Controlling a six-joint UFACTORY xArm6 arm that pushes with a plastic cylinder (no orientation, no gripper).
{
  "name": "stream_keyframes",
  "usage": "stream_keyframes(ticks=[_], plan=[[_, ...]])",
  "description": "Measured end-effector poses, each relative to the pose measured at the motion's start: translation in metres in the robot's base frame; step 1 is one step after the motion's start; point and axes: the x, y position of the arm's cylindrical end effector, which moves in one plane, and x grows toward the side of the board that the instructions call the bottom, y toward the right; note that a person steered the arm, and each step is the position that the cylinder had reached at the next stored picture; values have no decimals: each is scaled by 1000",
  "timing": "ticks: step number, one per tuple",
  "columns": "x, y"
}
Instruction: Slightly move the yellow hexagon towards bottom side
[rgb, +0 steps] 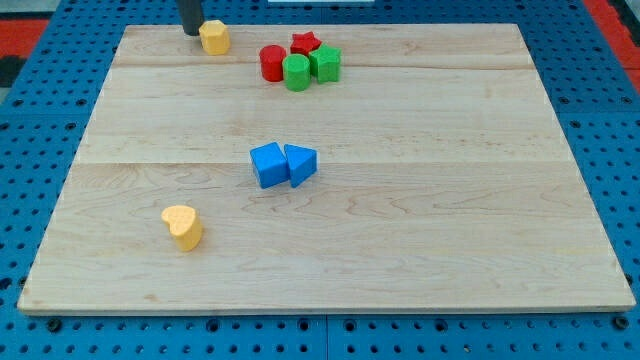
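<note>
The yellow hexagon sits near the board's top edge, left of centre. My tip stands just to the hexagon's left, close to it or touching it; I cannot tell which. A second yellow block, heart-shaped, lies at the lower left of the board, far from the tip.
A cluster near the top centre holds a red cylinder, a red star, a green cylinder and a green star. A blue cube and a blue triangle touch at mid-board. The wooden board lies on a blue pegboard.
</note>
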Motion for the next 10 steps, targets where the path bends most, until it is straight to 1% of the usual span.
stream_keyframes(ticks=[1,2,3,4,5,6,7,8,9,10], plan=[[9,28],[-17,6],[-12,56],[-8,123],[10,110],[33,56],[42,33],[67,50],[71,2],[66,34]])
